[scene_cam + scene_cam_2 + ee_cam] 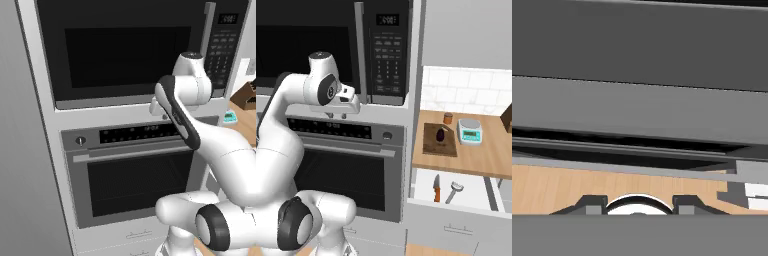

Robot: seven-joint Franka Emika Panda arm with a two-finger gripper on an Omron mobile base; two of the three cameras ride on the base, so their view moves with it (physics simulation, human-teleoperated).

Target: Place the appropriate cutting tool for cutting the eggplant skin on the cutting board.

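Note:
The cutting tool (pixel 455 192), a small silvery-grey peeler with a rounded head, lies in the open white drawer (pixel 471 200) under the wooden counter, just right of an orange-handled knife (pixel 436 188). On the counter above, the dark wooden cutting board (pixel 432 145) carries a purple eggplant (pixel 440 134). My gripper (pixel 337 116) hangs far to the left of these, in front of the oven's control panel, pointing down. In the hand view its fingertips (pixel 592 202) stand wide apart, so the gripper (pixel 639 204) is open with nothing between them.
A microwave (pixel 331 45) sits over a wall oven (pixel 351 175) directly ahead. A kitchen scale (pixel 470 131) and a small brown jar (pixel 448 118) stand beside the board. A knife block (pixel 247 95) is at the far right of the counter.

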